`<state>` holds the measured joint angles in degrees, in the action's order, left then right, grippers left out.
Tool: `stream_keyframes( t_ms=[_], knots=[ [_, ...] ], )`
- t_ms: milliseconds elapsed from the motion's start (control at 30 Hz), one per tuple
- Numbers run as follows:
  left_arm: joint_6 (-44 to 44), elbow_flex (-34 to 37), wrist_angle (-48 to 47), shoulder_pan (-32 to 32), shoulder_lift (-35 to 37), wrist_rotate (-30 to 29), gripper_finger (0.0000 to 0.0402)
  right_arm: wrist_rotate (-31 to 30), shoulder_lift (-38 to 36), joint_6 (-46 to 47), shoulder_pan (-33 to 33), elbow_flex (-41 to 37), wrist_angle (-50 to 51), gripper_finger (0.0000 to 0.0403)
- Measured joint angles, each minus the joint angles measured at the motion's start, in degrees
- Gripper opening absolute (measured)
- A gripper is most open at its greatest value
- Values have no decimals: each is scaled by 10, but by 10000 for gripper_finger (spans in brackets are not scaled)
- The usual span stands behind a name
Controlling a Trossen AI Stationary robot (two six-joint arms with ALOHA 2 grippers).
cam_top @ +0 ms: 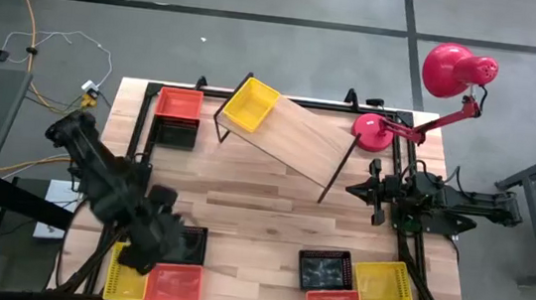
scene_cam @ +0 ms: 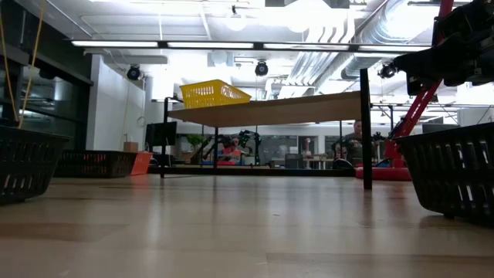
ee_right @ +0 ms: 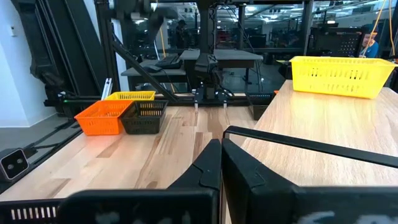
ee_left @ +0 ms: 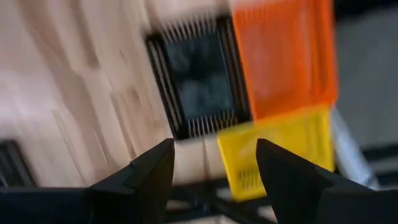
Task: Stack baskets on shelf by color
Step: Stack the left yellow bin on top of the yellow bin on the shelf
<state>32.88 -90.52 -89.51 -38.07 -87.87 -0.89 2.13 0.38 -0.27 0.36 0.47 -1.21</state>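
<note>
While left hand (ee_left: pixel 214 165) hovers open, shelf (cam_top: pixel 295 133) holds one yellow basket (cam_top: pixel 251 104).

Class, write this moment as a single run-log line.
left hand: open, above near-left baskets | right hand: shut, waiting by shelf | shelf: one yellow basket | other baskets: on table
</note>
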Motion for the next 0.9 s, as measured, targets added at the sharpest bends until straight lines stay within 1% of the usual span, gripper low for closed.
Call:
stream_keyframes(
  t_ms=[100,200,300,467,633,800,900],
  knots=[
    [12,74,27,-42,1,28,212,0,0,0,0,0,0,0],
    [26,147,100,-72,7,63,211,0,0,0,0,0,0,0],
    [46,206,174,-86,10,92,211,0,0,0,0,0,0,0],
    [97,281,220,-97,10,90,211,0,0,0,0,0,0,0],
    [150,334,227,-97,10,89,211,0,0,0,0,0,0,0],
    [137,358,277,-107,10,90,211,0,0,0,0,0,0,0],
    [143,378,298,-109,10,90,211,0,0,0,0,0,0,0]
  ],
)
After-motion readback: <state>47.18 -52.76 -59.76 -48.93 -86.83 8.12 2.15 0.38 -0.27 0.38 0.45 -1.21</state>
